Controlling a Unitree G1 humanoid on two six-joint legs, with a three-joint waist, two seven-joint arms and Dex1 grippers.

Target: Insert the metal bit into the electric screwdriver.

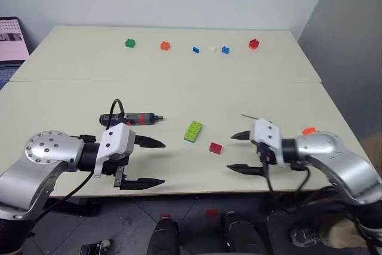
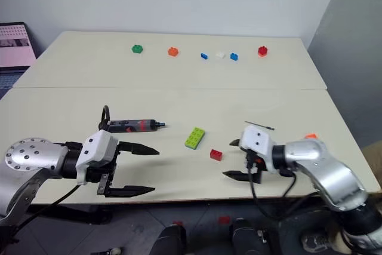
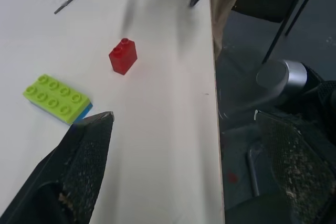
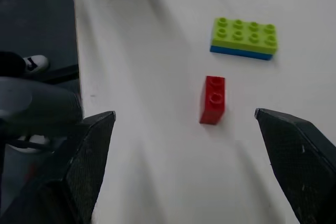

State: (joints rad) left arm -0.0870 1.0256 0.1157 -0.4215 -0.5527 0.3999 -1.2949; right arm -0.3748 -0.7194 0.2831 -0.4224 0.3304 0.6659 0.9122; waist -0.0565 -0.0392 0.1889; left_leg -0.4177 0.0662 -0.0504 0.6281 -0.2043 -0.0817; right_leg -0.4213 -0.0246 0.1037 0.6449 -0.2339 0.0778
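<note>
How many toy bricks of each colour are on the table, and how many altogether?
Green: 1, the green brick
Orange: 2, the orange brick and an orange brick by the right arm
Blue: 2, the blue bricks
White: 1, the white brick
Red: 2, the far red brick and the near red brick
Lime on blue: 1, the lime brick
Total: 9

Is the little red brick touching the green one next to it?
Apart. In the right wrist view, bare table shows plainly between the red brick and the green brick; the left eye view shows the same gap.
</note>
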